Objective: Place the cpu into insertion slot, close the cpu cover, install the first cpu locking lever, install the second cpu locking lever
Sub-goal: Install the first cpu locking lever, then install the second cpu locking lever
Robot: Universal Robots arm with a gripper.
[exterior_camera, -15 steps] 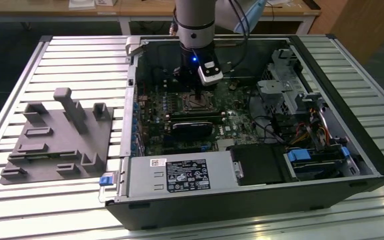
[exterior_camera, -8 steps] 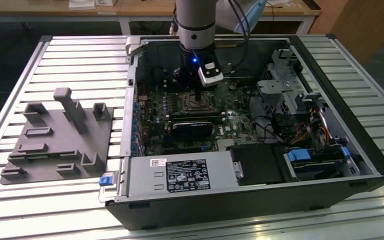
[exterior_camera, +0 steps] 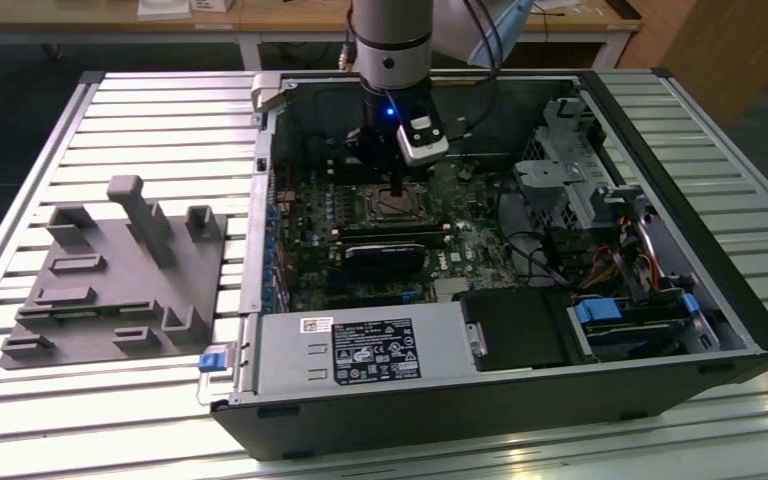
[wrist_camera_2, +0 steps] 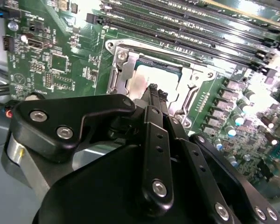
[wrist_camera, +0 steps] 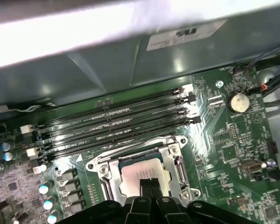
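Down inside the open computer case [exterior_camera: 704, 330], gripper [wrist_camera: 150, 183] poised right over the cpu [wrist_camera: 144, 173], fingers pressed together with nothing between them, tips at or just above the pale chip; cpu seated in the socket toward the middle of the motherboard [wrist_camera: 233, 149], cpu cover [wrist_camera: 175, 158] looking folded down around it. Risk judged from here: pressing off-centre could tilt the chip and bend socket pins; sliding sideways could snag the cover's frame or the memory slots [wrist_camera: 112, 126] just beside it.

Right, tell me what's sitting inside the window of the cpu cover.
Inside the cpu cover window sits the cpu, its pale metallic top showing. The claw, fingertips together, hangs over its near edge and hides that part; the socket beneath is covered.
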